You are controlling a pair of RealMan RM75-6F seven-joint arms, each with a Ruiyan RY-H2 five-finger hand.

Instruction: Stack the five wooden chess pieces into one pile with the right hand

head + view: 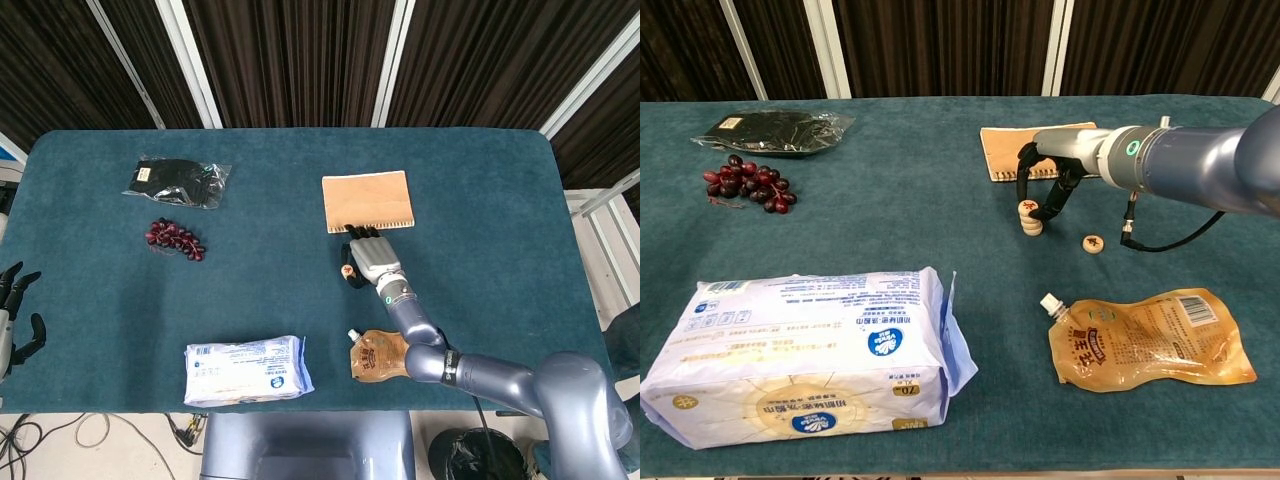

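A short pile of round wooden chess pieces [1032,224] stands just in front of the tan notebook, also seen from above as the pile [346,271]. My right hand [1048,180] arches over it, and its fingertips pinch the topmost, slightly tilted piece [1028,207] right on the pile. In the head view the right hand [369,257] covers most of the pile. One loose chess piece [1093,243] lies flat on the cloth to the right of the pile. My left hand [14,312] hangs off the table's left edge with its fingers apart, holding nothing.
A tan notebook [1002,150] lies behind the pile. A brown spouted pouch [1150,340] sits at the front right, a pack of wipes [805,350] at the front left. Grapes [745,182] and a black bagged item [775,130] are at the far left.
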